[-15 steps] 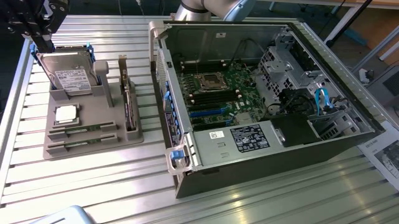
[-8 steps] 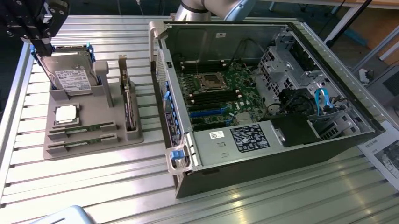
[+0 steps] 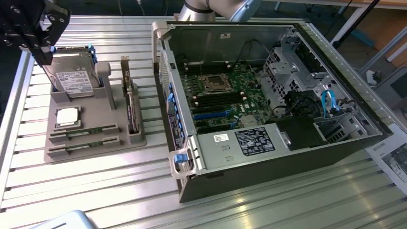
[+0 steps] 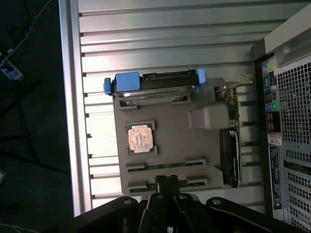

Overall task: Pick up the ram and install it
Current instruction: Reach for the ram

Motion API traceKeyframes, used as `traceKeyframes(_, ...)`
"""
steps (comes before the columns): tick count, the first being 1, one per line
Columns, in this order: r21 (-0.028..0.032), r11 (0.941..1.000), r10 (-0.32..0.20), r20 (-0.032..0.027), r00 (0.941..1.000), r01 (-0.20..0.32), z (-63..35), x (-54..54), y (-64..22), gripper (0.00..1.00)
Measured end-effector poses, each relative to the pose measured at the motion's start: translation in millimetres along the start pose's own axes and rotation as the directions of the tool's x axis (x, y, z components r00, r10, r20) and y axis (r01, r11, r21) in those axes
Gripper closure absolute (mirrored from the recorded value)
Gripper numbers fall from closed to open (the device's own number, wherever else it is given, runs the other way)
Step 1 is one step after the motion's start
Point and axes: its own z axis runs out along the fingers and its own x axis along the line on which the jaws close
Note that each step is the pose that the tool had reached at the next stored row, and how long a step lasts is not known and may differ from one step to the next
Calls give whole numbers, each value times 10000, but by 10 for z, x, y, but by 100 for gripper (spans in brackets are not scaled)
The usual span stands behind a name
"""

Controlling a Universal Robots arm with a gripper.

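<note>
Black tool (image 3: 42, 56) (image 4: 167, 180) hangs above the tray, its fingers pressed together and gripping nothing. On the ribbed metal surface (image 3: 95, 191), the moulded grey tray (image 3: 89, 114) (image 4: 170, 141) holds the ram (image 3: 84, 131) (image 4: 167, 167), a thin green stick lying in a narrow slot. A twin stick (image 3: 85, 144) lies in the next slot. The tray also carries a square silver processor (image 3: 66, 118) (image 4: 141, 138), an upright hard drive (image 3: 73, 81) (image 4: 155, 87) and a tall card (image 3: 130, 100) (image 4: 233, 145).

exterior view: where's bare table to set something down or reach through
Widest free patch: the slats of the ribbed aluminium table at the view's bottom, bordered by the grey moulded parts tray and the open black computer case. A narrow bare strip runs between tray and case. Crowded: the tray's slots and the case's interior.
</note>
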Motion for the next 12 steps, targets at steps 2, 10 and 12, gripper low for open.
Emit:
traceKeyframes(2,0,10000,1,0,10000,-1,-3,-4,-57,90)
traceKeyframes(10,0,10000,0,1,10000,0,-7,-14,-181,90)
traceKeyframes(12,0,10000,0,1,10000,0,-8,-14,-181,90)
